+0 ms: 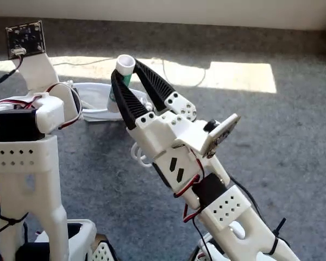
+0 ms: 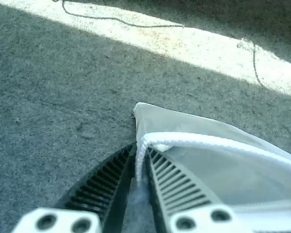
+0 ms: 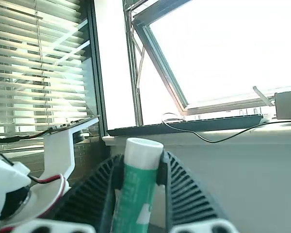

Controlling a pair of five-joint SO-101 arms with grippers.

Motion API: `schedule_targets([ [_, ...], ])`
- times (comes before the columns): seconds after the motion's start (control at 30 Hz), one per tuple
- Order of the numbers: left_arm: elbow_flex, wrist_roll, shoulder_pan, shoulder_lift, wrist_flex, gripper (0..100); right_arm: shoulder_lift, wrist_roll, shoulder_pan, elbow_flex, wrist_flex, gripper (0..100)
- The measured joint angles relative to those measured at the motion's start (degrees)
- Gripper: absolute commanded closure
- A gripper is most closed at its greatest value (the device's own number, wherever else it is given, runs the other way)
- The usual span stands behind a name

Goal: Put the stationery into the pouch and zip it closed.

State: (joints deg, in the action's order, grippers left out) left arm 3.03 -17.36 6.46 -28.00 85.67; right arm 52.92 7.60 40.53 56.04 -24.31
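Stick: green-and-white plastic glue stick with a white cap (image 1: 124,66), upright and raised off the grey felt-covered desk (image 1: 293,141); in the high view it sits near the pouch.
Stick handling: probably light, rigid and smooth-walled, so it could slide or twist in a pinch. Mid-body is the best place to hold it, which leaves the cap end free.
Right jaws: clenched on the glue stick. The black ribbed fingers (image 3: 184,194) press either side of the tube, and the cap pokes out past the tips. Opening is narrow, just the tube's width.
Pouch: white translucent soft pouch with a white corded rim (image 2: 218,165), held up well above the desk by one corner in the left jaws.
Pouch handling: likely thin, floppy and very light. It would drag or crumple if pushed, so take it at the stiffer corded rim or a corner, not the loose wall.
Left jaws: pinched nearly closed on the pouch's corner. The white cord runs down between the ribbed fingers (image 2: 172,179), with almost no gap.
Mouth: cannot tell if the pouch is open wide enough for the stick.
Zip: puller not made out.
Risk: the stick may catch on the rim and push the pouch away; the left pinch should anchor it.
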Motion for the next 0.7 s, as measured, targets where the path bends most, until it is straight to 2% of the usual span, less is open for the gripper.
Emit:
schedule_targets([
  [0.33,0.0,0.0,0.0,0.0,0.0,99,-14.77,0.0,1.41,0.26,-14.33,99.1],
  [0.7,0.0,0.0,0.0,0.0,0.0,99,-24.79,-0.18,-0.62,0.26,-23.3,99.1],
])
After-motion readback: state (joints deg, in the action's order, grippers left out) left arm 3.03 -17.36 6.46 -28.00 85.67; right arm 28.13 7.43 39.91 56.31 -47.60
